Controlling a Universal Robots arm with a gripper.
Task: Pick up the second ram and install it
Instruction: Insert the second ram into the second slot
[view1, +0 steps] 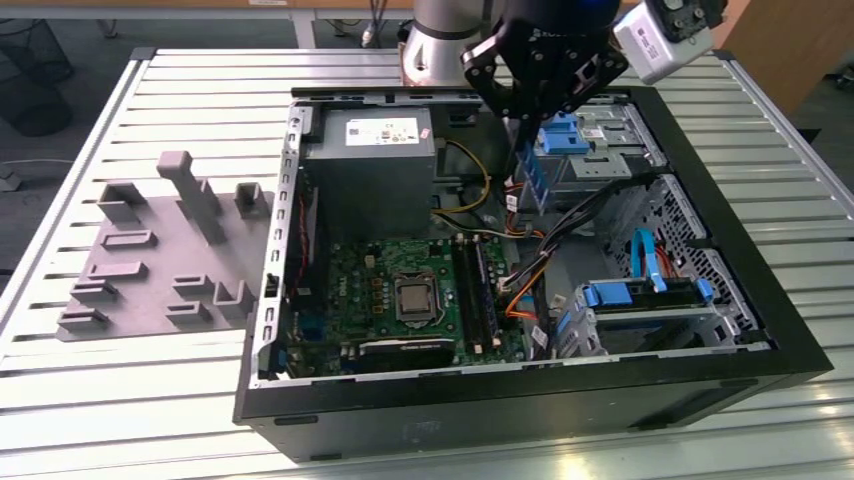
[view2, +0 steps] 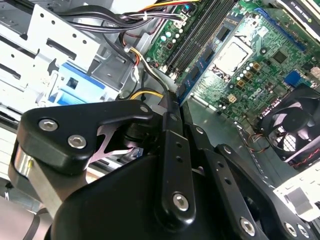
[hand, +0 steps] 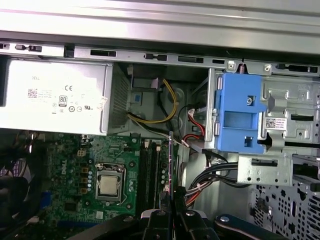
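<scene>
My gripper (view1: 529, 118) hangs over the back half of the open computer case (view1: 747, 300) and is shut on the second ram (view1: 533, 168), a thin blue-green stick pointing down from the fingers. In the first wrist view the ram (hand: 171, 162) appears edge-on, rising from between the black fingers (hand: 159, 220) of the gripper (hand: 172, 207). It hovers above the cable gap between the power supply and the blue drive bay, behind the dark memory slots (hand: 149, 172). In the exterior view those slots (view1: 477, 290) lie nearer the front than the stick. The second wrist view has the gripper (view2: 170, 107) closed, with the slots (view2: 195, 37) beyond it.
A grey power supply (view1: 367, 165) fills the case's back left. Blue drive caddies (view1: 567, 135) (view1: 634, 295) and bundled cables (view1: 534, 285) crowd the exterior view's right side. A cooling fan (view2: 292, 130) sits by the board. Grey slotted fixture blocks (view1: 147, 260) stand on the table left of the case.
</scene>
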